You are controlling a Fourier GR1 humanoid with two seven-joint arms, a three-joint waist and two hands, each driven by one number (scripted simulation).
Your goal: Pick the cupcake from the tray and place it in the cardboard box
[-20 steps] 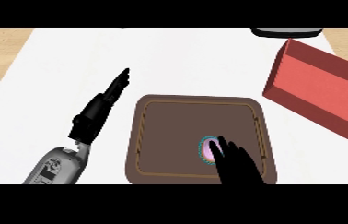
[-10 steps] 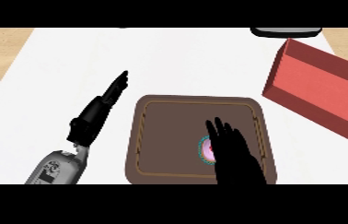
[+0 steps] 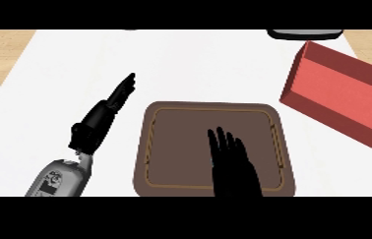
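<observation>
The right hand lies open, fingers straight, over the brown tray; the cupcake is hidden. The left hand rests open on the counter.

From my station the desk looked evenly and brightly lit, its white top almost washed out, with no glare spot anywhere. Light seemed diffuse; I could not tell its source. Shadows were faint: only a soft dark edge ran under the brown tray. The right hand read as a flat black shape, its fingers showing no shading, and the left hand was nearly as dark. The red box showed a brighter inside floor and a darker near wall. I noticed no bending at the edges.
</observation>
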